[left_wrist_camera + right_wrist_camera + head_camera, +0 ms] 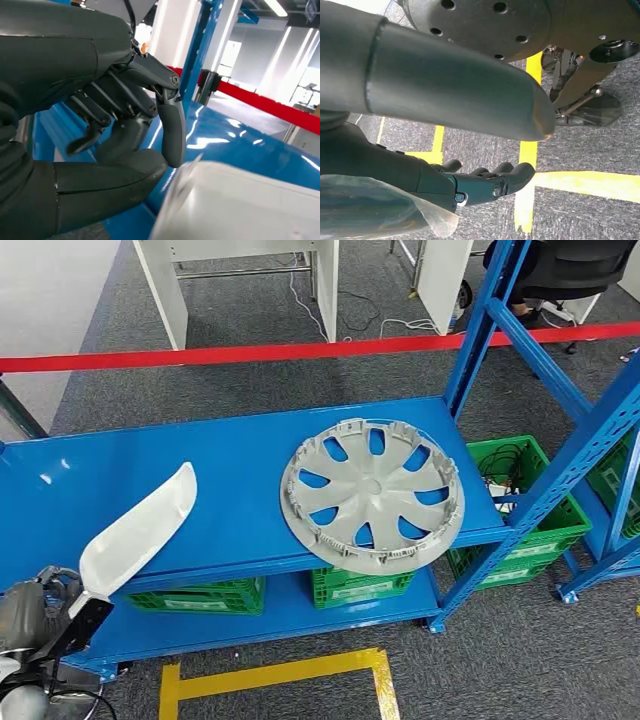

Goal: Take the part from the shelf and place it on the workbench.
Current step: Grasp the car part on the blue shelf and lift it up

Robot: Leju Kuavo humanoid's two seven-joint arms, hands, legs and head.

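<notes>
A long white curved part lies aslant on the blue shelf, its near end hanging over the front edge. My left hand is at that end, low on the left. In the left wrist view the left hand has its fingers curled in, and thumb and a fingertip meet just beside the white part. A grey wheel cover lies flat on the shelf further right. My right hand hangs over the floor, fingers loosely spread, holding nothing.
Green crates stand under and right of the shelf. Blue uprights rise at the shelf's right end. A red barrier tape runs behind. Yellow floor lines mark the carpet in front.
</notes>
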